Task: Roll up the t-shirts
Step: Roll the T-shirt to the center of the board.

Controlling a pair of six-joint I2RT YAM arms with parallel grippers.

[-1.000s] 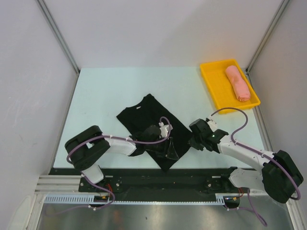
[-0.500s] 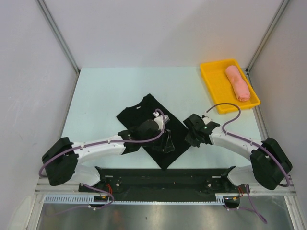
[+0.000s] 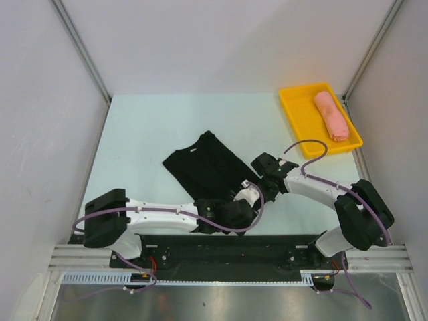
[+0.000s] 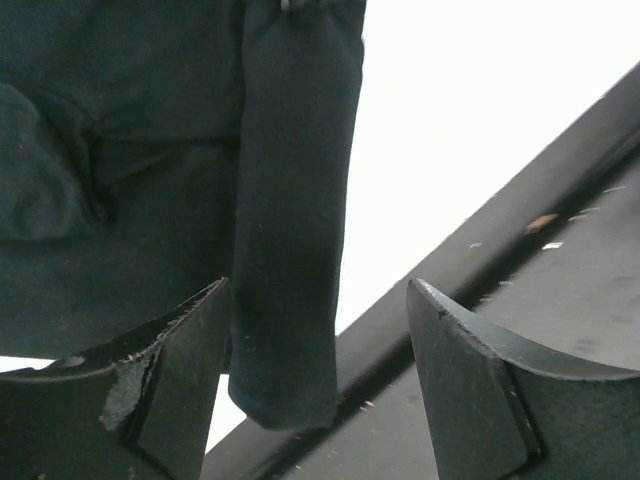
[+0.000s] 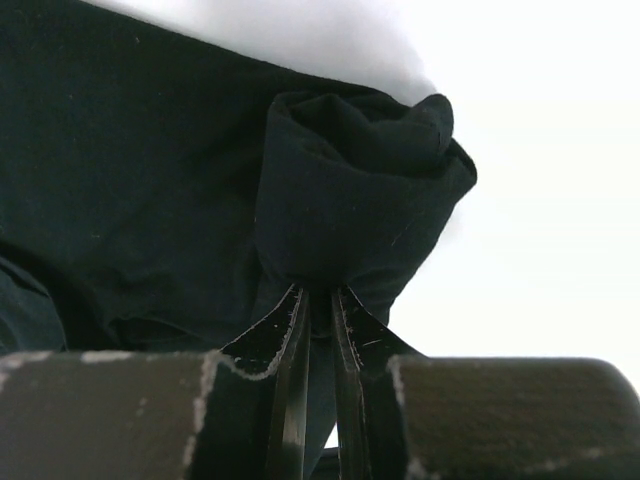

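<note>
While the right tool (image 5: 312, 298) pinches the black t-shirt (image 3: 200, 159), the spread left tool (image 4: 320, 290) should close squarely on its rolled six-o'clock end.

Overhead looks down; close wrist views share the tee (image 4: 290, 250).

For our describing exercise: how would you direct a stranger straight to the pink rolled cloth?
Start at the pale table and go to its far right corner, where a yellow tray sits. The pink roll lies inside it; it alone is pink and rolled, unlike the black t-shirt lying mid-table.
</note>
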